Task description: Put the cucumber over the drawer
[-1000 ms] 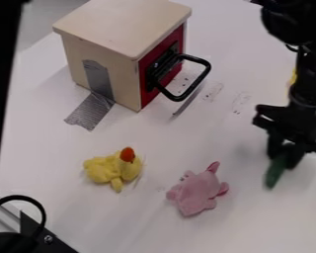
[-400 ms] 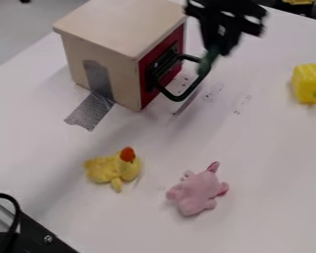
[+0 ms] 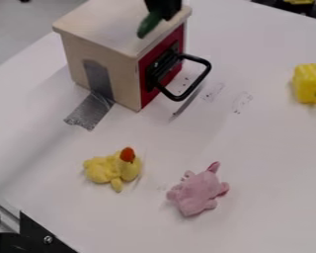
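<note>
At the top edge of the camera view, the black gripper (image 3: 165,9) hangs over the right part of the drawer box's top, shut on the green cucumber (image 3: 149,23). The cucumber's free end tilts down to the left, over the pale wooden top. Whether it touches that top I cannot tell. The drawer (image 3: 162,70) has a red front with a black loop handle (image 3: 203,74) facing right, and it looks closed.
A yellow duck toy (image 3: 113,168) and a pink plush toy (image 3: 197,189) lie on the white table (image 3: 266,148) in front of the box. A yellow pepper (image 3: 309,83) is at the right. Grey tape (image 3: 90,110) runs from the box's side onto the table.
My gripper has carried the cucumber from the right side of the table, up and leftward past the drawer handle, to above the box top. The yellow pepper has come into full view.
</note>
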